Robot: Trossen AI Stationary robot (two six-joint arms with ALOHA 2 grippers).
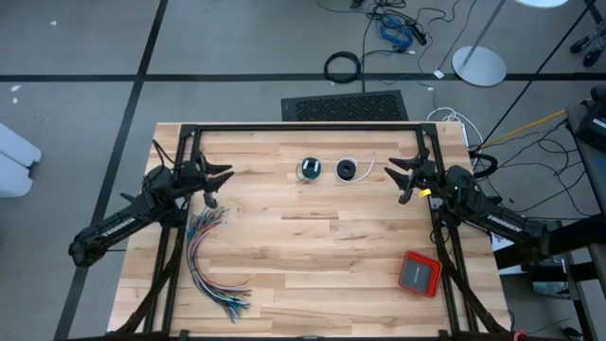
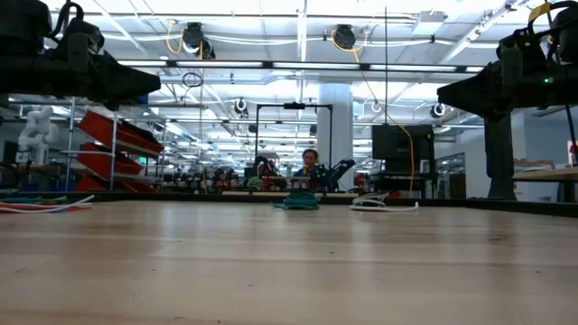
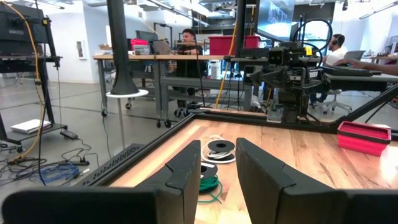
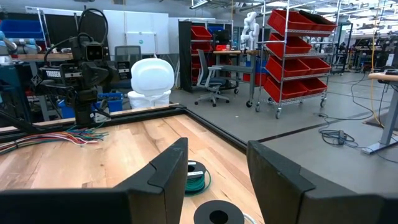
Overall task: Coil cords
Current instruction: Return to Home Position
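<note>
The teal-green cord [image 1: 310, 170] and the white cord [image 1: 347, 170] lie coiled flat side by side on the wooden table [image 1: 312, 256], between the spread, empty fingers of the left gripper [image 1: 216, 185] and right gripper [image 1: 400, 178], the white cord's tail [image 1: 367, 170] trailing toward the right fingers, with red-bin shelving [image 4: 298, 56] beyond.

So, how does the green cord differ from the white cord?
The green cord is teal; the white cord is on a black spool with its tail trailing out. The green cord lies nearer the left arm, the white cord nearer the right arm. Both are coiled, side by side, and neither is held.
</note>
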